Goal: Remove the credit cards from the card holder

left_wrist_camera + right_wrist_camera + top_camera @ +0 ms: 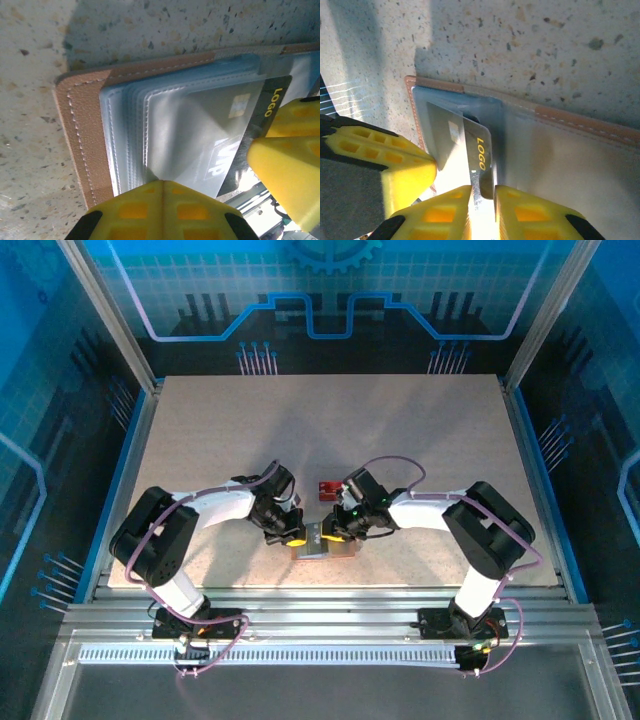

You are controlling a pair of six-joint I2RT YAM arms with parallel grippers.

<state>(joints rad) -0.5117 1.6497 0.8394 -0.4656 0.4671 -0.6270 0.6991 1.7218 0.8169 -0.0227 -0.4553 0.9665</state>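
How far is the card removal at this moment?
Done: one red card lies out on the table. In hand: the left end effector, shut, pins the card holder while the right end effector closes on the LOGO card, partly out. Left: pull it free; whether more cards remain is hidden.

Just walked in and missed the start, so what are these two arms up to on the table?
The right end effector is closing on a grey LOGO card that sticks out of the open card holder. The left end effector, shut, presses on the holder's clear sleeves, seemingly pinning it down. One red card already lies on the table.
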